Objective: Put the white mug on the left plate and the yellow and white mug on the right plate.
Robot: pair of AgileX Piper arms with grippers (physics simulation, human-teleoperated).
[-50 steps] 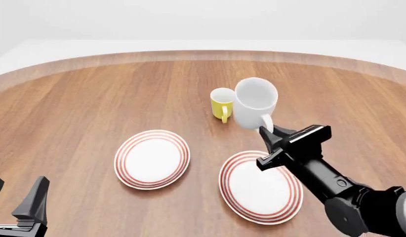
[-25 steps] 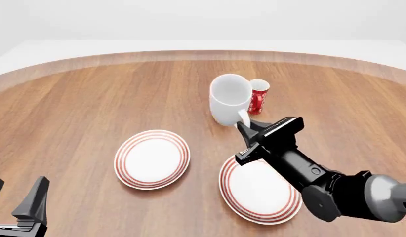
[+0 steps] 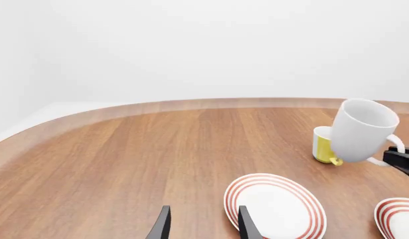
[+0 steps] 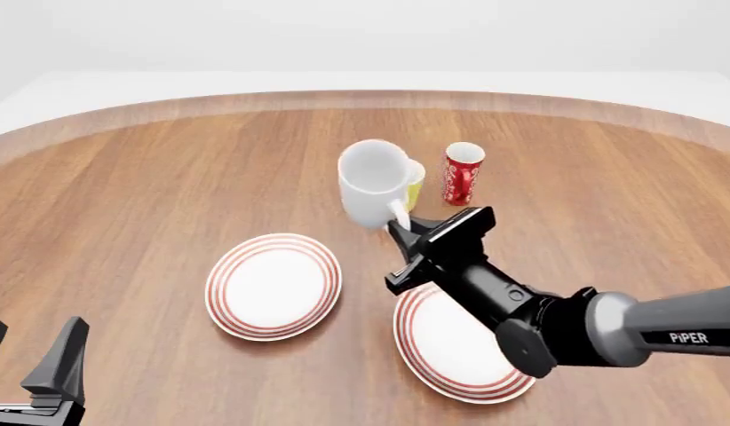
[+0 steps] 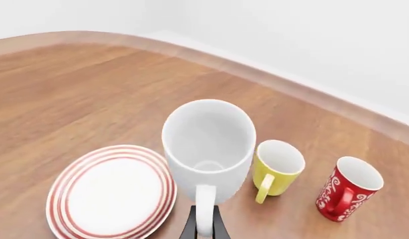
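White mug [image 4: 374, 182] carried further left by right end effector [image 4: 403, 232], seemingly airborne.

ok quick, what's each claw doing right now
Left claw: open, holding nothing, low near the table's front edge.
Right claw: closed on the handle of the white mug, carrying it tilted, off the table.

Three mugs: one white mug [image 4: 372, 183], one yellow and white mug [image 5: 276, 167], one red mug [image 4: 463, 173] with white marks. Two white plates with red rings: the left plate [image 4: 273, 286] and the right plate [image 4: 460, 346]. Two arms, one wooden table [image 4: 163, 186]
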